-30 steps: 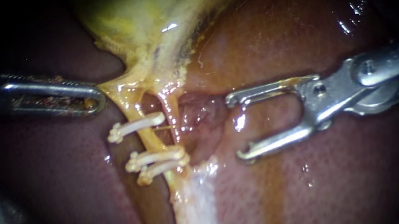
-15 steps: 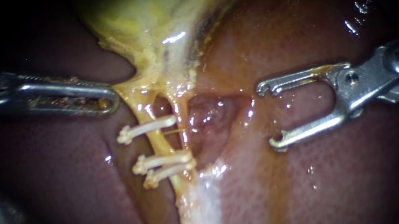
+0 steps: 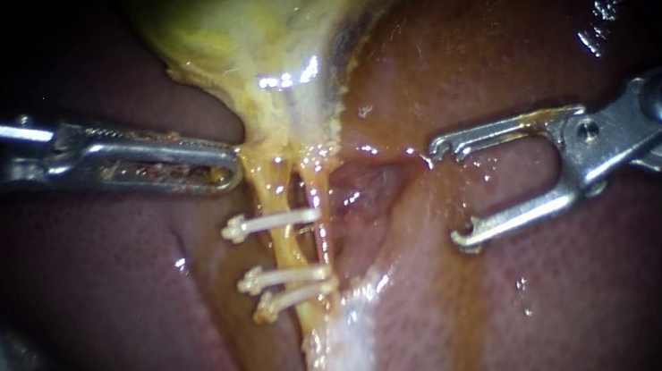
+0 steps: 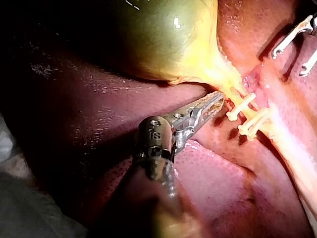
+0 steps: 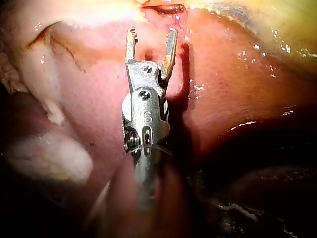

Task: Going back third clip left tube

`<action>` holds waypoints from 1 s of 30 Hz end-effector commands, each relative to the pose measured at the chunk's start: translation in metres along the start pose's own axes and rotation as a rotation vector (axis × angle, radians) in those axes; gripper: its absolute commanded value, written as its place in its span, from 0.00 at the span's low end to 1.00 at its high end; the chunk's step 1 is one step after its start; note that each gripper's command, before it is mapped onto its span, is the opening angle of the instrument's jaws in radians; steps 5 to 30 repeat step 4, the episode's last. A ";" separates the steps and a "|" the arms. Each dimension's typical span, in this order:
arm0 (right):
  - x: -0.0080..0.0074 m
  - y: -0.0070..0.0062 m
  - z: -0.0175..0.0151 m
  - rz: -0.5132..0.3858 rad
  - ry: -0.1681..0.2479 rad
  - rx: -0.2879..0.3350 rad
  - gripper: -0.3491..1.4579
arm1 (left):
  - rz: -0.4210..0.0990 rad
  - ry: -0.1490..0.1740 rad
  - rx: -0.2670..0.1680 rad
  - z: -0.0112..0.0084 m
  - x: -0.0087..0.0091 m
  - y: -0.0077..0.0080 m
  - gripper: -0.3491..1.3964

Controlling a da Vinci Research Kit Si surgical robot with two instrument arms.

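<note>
Your right instrument has its jaws wide apart with nothing between them. They sit over the bare liver, apart from the tubes. A second ago those jaws were just beside the clips. They have since drawn back toward the right, mostly in the first half second, and have hardly shifted after that.

Your left instrument has its jaws together, and they appear to be closed on the yellow tissue where the gallbladder narrows. It has moved in toward the tubes over the same second. The sideways pull has eased, and the tubes have swung from a slant to hang nearly straight.

The left tube carries three white clips across it. One lies higher, and two sit close together lower down. The right tube runs just beside them.

With your right jaws empty and the clips seated, the retreat looks well along, and the way back appears clear. The hooked tip of the lower jaw lies close to the liver surface, so it could scrape there if you dip on the way out. The eased traction also suggests you need less tension now.
</note>
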 end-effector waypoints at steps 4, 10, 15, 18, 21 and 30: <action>0.0006 -0.0004 0.0007 0.002 0.000 0.006 0.47 | 0.000 -0.001 -0.003 -0.0005 0.0000 0.0000 0.00; 0.0006 -0.0004 0.0007 0.002 0.000 0.006 0.47 | 0.000 -0.001 -0.003 -0.0005 0.0000 0.0000 0.00; 0.0006 -0.0004 0.0007 0.002 0.000 0.006 0.47 | 0.000 -0.001 -0.003 -0.0005 0.0000 0.0000 0.00; 0.0006 -0.0004 0.0007 0.002 0.000 0.006 0.47 | 0.000 -0.001 -0.003 -0.0005 0.0000 0.0000 0.00; 0.0006 -0.0004 0.0007 0.002 0.000 0.006 0.47 | 0.000 -0.001 -0.003 -0.0005 0.0000 0.0000 0.00; 0.0006 -0.0004 0.0007 0.002 0.000 0.006 0.47 | 0.000 -0.001 -0.003 -0.0005 0.0000 0.0000 0.00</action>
